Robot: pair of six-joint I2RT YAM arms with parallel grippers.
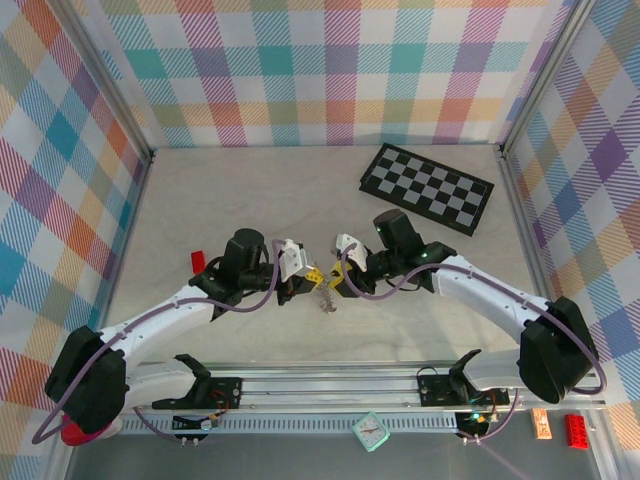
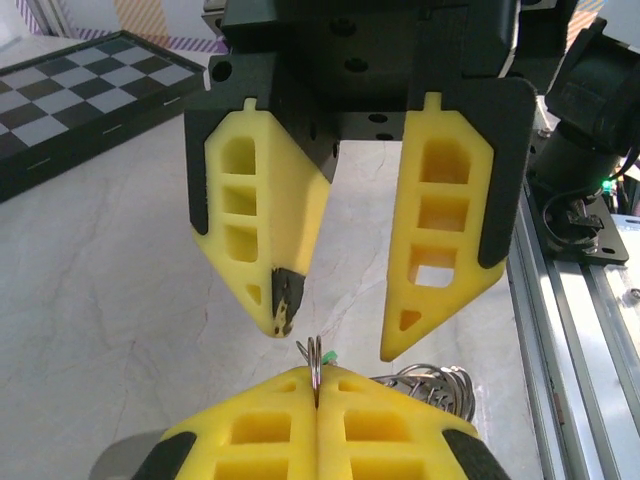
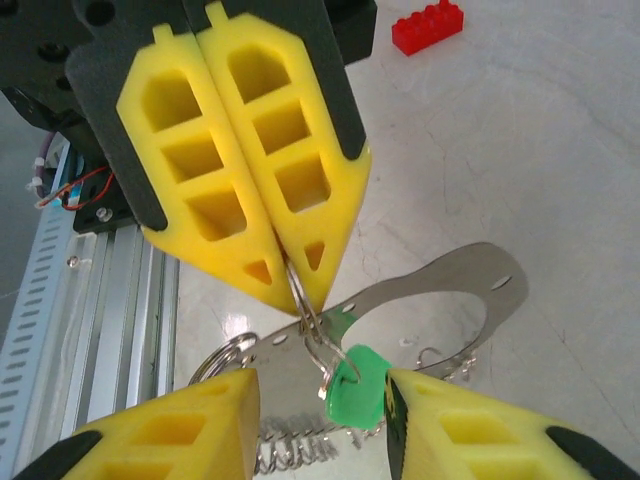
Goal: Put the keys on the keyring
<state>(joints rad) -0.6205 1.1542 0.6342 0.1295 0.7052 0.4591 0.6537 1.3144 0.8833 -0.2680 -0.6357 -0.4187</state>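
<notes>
Pinched shut at the lens, left gripper clamps a thin wire loop; right gripper faces it, jaws parted, holding nothing. From the right wrist, green key dangles off that loop against the keyring hanging in the air; a careless closing could knock the key askew or drag the ring. Overhead, chequered board and red block lie well apart, obstructing nothing.

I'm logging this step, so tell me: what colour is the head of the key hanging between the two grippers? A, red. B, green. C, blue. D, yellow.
B: the key has a green head. It hangs on a small wire ring pinched in the shut left gripper, between the fingers of the open right gripper.
</notes>
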